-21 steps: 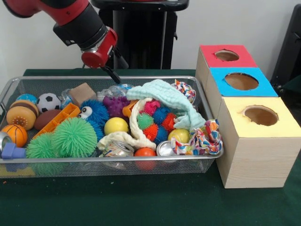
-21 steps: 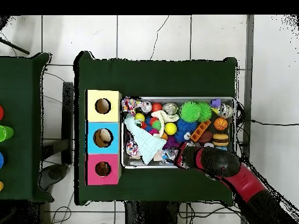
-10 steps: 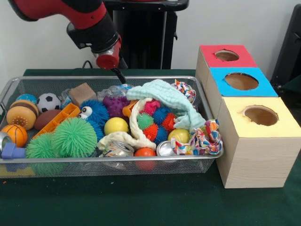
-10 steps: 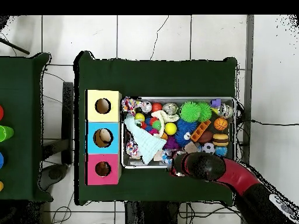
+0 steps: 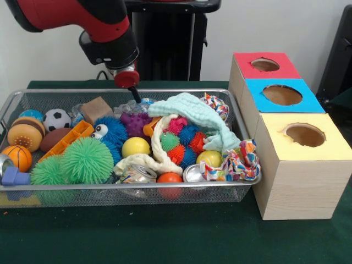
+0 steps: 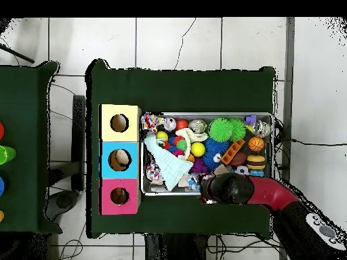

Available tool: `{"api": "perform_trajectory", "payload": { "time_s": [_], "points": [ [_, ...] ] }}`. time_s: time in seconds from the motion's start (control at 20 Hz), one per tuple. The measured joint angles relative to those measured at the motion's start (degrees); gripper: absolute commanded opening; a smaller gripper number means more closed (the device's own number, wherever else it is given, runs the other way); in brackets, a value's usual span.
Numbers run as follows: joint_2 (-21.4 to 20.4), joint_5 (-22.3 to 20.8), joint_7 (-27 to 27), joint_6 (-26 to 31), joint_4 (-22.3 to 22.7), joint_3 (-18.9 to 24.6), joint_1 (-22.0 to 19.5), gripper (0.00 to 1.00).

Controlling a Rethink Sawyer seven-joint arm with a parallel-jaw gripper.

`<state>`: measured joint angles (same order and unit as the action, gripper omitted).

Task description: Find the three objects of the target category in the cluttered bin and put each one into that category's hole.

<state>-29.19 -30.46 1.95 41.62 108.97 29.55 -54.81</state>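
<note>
Item: wire mesh bin (image 5: 33,99), set on a green-covered table (image 5: 165,236), packed with mixed toys.

Contents noted in the front view: two green spiky balls (image 5: 87,159); a blue furry ball with googly eyes (image 5: 111,131); a purple spiked ball (image 5: 135,122); a yellow ball (image 5: 136,147); a cluster of small spiky balls (image 5: 181,140) in pink, blue, green and orange; a pale green cloth (image 5: 198,115) draped over a cream rope (image 5: 159,148); a soccer ball (image 5: 56,119); a basketball (image 5: 19,157); a toy burger (image 5: 25,133); an orange block (image 5: 69,140); a wooden cube (image 5: 96,109); crushed cans (image 5: 138,174) at the near wall; patterned fabric knots (image 5: 236,162).

Item: three wooden boxes beside the bin, each with a round hole, topped red (image 5: 264,65), blue (image 5: 281,94) and yellow (image 5: 304,135).

Item: gripper (image 5: 133,92), hanging over the bin's far wall near the purple spiked ball. Whether the jaws are apart or together cannot be told; nothing is seen to be held.

Target category: not stated. All candidates are judged to remain in the bin.

Risks, as judged:
- The far wall may be struck on descent, as the gripper is close above it.
- Cloth or rope may be snagged and dragged, spilling neighbours.
- Round, soft balls may roll or squirm out of a pinch.
- A wrong-category item may be lifted from so tight a pile.
</note>
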Motion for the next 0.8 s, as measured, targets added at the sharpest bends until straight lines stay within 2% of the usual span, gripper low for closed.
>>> {"api": "perform_trajectory", "payload": {
  "time_s": [0.45, 0.8],
  "points": [
    [0.7, -0.1, 0.0, 4.0, -2.9, 0.8, -0.8, 1.0],
    [-0.5, -0.1, 0.0, 7.4, -5.5, 0.8, 0.4, 1.0]
  ]
}}
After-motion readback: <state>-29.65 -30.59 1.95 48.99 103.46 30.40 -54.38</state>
